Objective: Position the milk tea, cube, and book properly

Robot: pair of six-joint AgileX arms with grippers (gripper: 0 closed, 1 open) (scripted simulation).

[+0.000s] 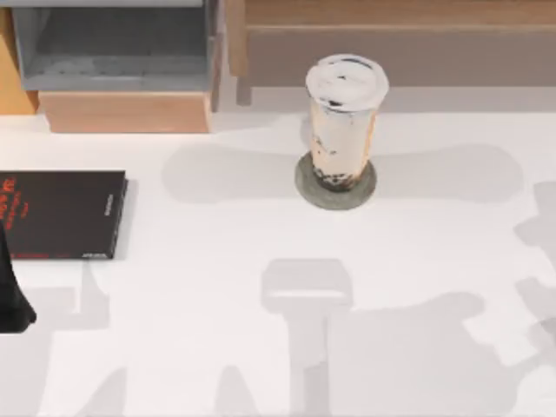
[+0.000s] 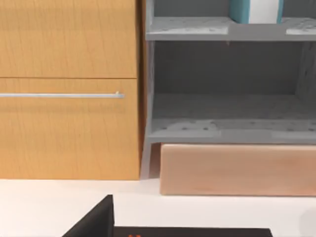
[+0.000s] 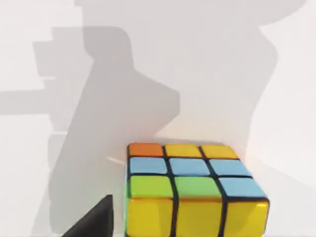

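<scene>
The milk tea (image 1: pixel 346 109) stands upright on a flat grey coaster (image 1: pixel 306 189) at the back middle of the white table. In the left wrist view the teal book (image 2: pixel 238 10) stands upright on the upper level of a grey shelf (image 2: pixel 187 28), with its white pages beside the cover. The cube (image 3: pixel 190 190), a colourful puzzle cube, rests on the table just in front of my right gripper (image 3: pixel 94 222), whose dark tip shows beside it. My left arm (image 1: pixel 13 295) is at the table's left edge, and my left gripper (image 2: pixel 94 222) hovers over a black book.
A thin black book (image 1: pixel 61 213) with red lettering lies flat at the left. Behind it are a grey shelf unit (image 1: pixel 113 52) on a wooden base (image 1: pixel 126 111) and an orange wooden cabinet (image 2: pixel 69 89) with a metal handle. A wooden ledge (image 1: pixel 391 35) runs along the back right.
</scene>
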